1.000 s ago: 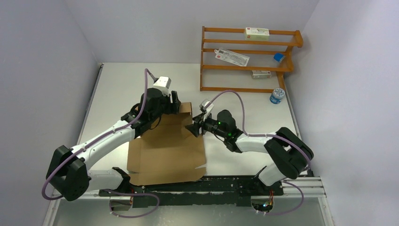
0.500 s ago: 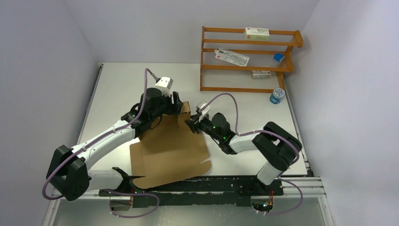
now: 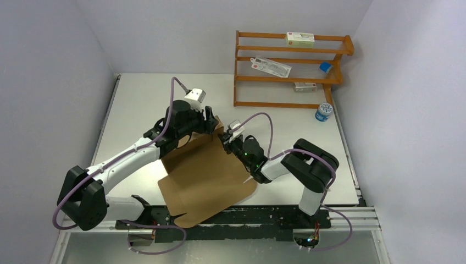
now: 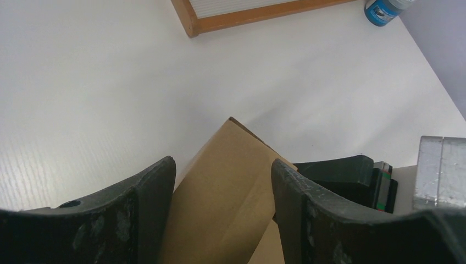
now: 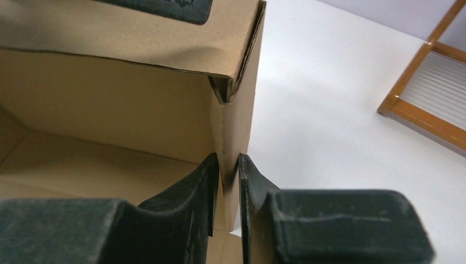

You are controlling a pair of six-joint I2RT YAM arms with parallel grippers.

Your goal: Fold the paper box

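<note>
The paper box [image 3: 204,177] is a brown cardboard sheet lying skewed on the table, its far end folded up into walls. My left gripper [image 3: 212,122] is at the far wall. In the left wrist view [image 4: 222,170] its jaws stand partly closed, with a folded brown flap [image 4: 236,148] filling the gap and touching both. My right gripper [image 3: 227,141] is at the far right corner. In the right wrist view [image 5: 228,165] it is shut on the upright side wall [image 5: 233,118], with the box interior [image 5: 110,104] to its left.
A wooden rack [image 3: 291,69] stands at the back right with white cartons [image 3: 300,38] on its shelves. A blue jar [image 3: 323,112] with a whitish-grey lid sits beside it. The rack's base shows in the left wrist view [image 4: 247,14]. The box's near corner overhangs the table's front rail [image 3: 247,212].
The box has turned, its near end swinging right and toward the front rail. Both grippers kept their places on the far end; the right arm folded in toward the left.
</note>
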